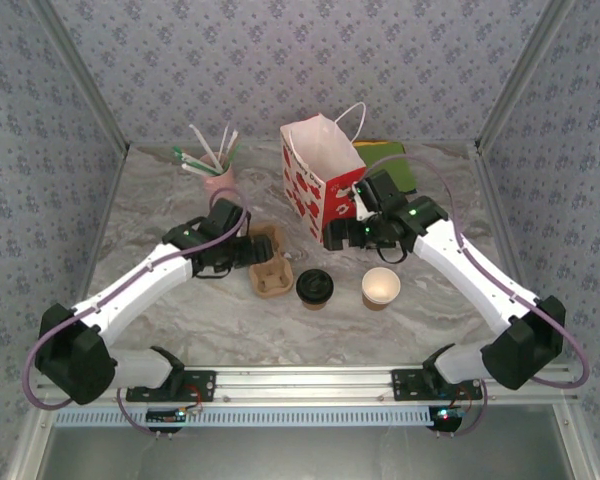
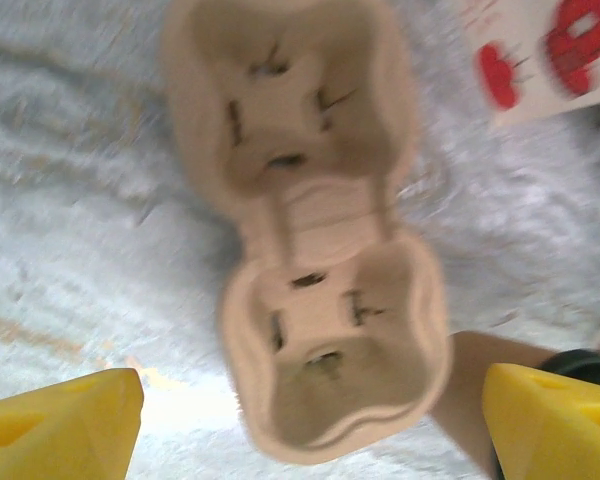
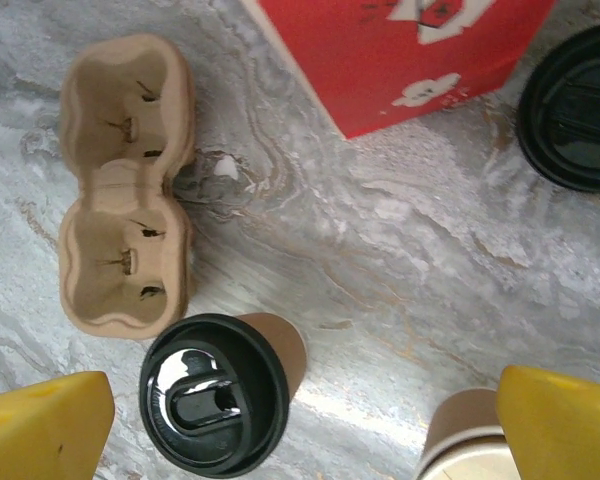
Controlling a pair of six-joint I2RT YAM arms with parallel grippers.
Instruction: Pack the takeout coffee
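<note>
Standing clear of jaws, takeout coffee [image 3: 215, 395]

You have the takeout coffee [image 1: 314, 288] on the desk [image 1: 230, 332], the cup carrier [image 1: 270, 265] just left of it, the lidless cup [image 1: 380, 288] right, the bag [image 1: 320, 185] behind them.

Site read as a robot test cell, not a café. A marble-patterned table [image 1: 150, 210] carried a red-and-white paper bag [image 1: 325, 185]. Behind the bag and to both sides stood floral-papered panels [image 1: 280, 60] framed by bare aluminium posts [image 1: 80, 85]. Well in front of the bag ran an aluminium rail [image 1: 310, 380], with the left arm [image 1: 130, 285] and right arm [image 1: 470, 265] bolted to it. Left of the bag stood a pink cup of straws [image 1: 220, 180], set out as a prop.
</note>
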